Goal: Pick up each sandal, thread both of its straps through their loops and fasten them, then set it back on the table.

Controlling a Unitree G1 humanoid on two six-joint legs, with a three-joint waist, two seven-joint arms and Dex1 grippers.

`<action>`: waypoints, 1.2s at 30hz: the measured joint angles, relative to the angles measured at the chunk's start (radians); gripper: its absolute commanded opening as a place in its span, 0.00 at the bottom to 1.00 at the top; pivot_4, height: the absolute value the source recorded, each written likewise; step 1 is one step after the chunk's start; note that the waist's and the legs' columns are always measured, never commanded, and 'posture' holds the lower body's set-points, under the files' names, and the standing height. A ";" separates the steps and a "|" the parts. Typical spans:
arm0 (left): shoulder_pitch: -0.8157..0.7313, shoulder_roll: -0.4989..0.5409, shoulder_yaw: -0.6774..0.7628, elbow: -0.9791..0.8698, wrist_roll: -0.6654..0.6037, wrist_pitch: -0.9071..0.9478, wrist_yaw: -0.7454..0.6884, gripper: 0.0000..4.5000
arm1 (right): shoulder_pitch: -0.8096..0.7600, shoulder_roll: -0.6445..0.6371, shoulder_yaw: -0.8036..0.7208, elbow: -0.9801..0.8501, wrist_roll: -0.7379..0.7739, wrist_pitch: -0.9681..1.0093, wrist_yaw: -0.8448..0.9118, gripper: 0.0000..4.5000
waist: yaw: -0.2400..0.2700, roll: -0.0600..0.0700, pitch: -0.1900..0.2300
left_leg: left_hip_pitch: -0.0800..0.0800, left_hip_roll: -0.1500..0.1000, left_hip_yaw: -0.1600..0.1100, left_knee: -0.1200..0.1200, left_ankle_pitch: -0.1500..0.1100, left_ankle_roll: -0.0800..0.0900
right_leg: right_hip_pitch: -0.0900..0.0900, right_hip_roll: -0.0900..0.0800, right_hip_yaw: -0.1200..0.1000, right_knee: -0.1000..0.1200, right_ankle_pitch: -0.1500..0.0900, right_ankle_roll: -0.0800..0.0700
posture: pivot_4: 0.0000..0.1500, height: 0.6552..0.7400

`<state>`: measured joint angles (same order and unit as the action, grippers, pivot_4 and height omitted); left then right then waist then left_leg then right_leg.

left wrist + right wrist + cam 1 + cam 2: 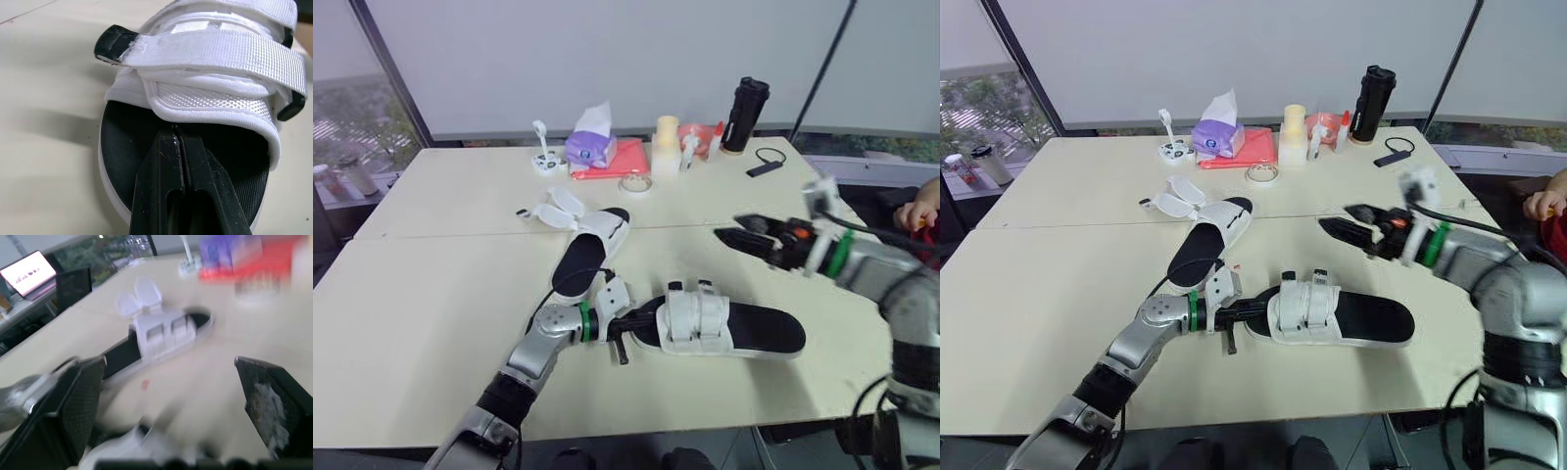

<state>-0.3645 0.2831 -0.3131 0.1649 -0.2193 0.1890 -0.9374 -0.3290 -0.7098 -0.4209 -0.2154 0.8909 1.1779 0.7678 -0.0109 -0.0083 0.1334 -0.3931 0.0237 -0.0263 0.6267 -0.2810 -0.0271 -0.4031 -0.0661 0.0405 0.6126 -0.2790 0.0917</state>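
Note:
A black-soled sandal [754,331] with both white straps [697,318] closed over it lies on the table's near side. My left gripper [639,323] is at its toe end, shut, with its tips [177,142] lying on the black footbed just short of the straps. A second sandal [587,253] lies behind it with its white straps [558,209] spread open; it also appears in the right wrist view [161,333]. My right gripper [734,233] hovers open above the table to the right of the second sandal, holding nothing, its fingers [88,396] wide apart.
Along the table's [431,294] far edge stand a purple tissue pack [591,145], a red pouch [625,157], a tape roll [635,183], a cream cup [667,135], a black bottle [745,115] and a small black device [766,168]. A person's hand [918,211] is at the right edge.

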 measured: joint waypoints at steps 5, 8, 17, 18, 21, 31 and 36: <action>0.102 0.157 0.102 -0.245 -0.146 0.257 -0.030 0.00 | 0.197 -0.027 -0.035 -0.059 0.068 0.068 0.009 0.99 | -0.019 0.011 0.012 | 0.002 0.001 0.000 -0.004 0.000 0.001 | -0.005 0.006 0.001 0.005 0.002 0.003 | 1.00 1.00; 0.133 0.209 0.144 -0.359 -0.235 0.388 -0.036 0.00 | 0.214 -0.022 -0.033 -0.053 0.104 0.080 0.011 0.99 | -0.007 0.011 0.027 | 0.000 0.002 -0.002 0.003 0.000 0.001 | -0.005 0.013 0.000 0.008 0.000 0.001 | 1.00 1.00; 0.146 0.418 0.230 -0.557 -0.352 0.528 -0.085 0.84 | 0.158 0.028 0.060 0.050 0.134 0.083 0.038 1.00 | -0.008 -0.004 0.045 | -0.001 0.001 -0.001 0.006 0.000 0.000 | -0.005 0.020 0.001 0.008 0.002 0.004 | 1.00 1.00; 0.133 0.432 0.252 -0.594 -0.366 0.530 -0.083 0.95 | 0.134 0.049 0.083 0.075 0.137 0.085 0.040 1.00 | -0.007 -0.004 0.046 | -0.001 0.002 -0.001 0.006 0.001 0.000 | -0.005 0.021 0.001 0.008 0.002 0.004 | 1.00 1.00; 0.101 0.449 0.291 -0.654 -0.380 0.528 -0.061 0.99 | 0.091 0.084 0.141 0.102 0.145 0.095 0.049 1.00 | 0.000 -0.002 0.048 | 0.000 0.001 -0.001 0.006 0.001 0.000 | -0.005 0.021 0.001 0.010 0.002 0.005 | 1.00 1.00; 0.140 0.471 0.288 -0.678 -0.381 0.527 -0.042 1.00 | 0.014 0.148 0.187 0.171 0.137 0.083 0.013 0.25 | -0.001 -0.003 0.053 | 0.000 0.001 -0.001 0.006 0.001 -0.001 | -0.007 0.021 0.001 0.015 0.002 0.005 | 1.00 1.00; 0.145 0.476 0.283 -0.678 -0.379 0.522 -0.043 1.00 | 0.015 0.167 0.106 0.146 0.214 0.105 -0.060 0.01 | -0.002 -0.004 0.054 | 0.000 0.001 0.000 0.011 0.002 -0.002 | -0.006 0.021 0.001 0.018 0.002 0.005 | 1.00 1.00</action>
<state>-0.2197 0.7596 -0.0302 -0.5131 -0.5981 0.7106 -0.9800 -0.3137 -0.5429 -0.3148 -0.0695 1.1051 1.2832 0.7077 -0.0130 -0.0122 0.1876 -0.3934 0.0247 -0.0264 0.6376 -0.2795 -0.0286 -0.4092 -0.0452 0.0416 0.6308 -0.2769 0.0970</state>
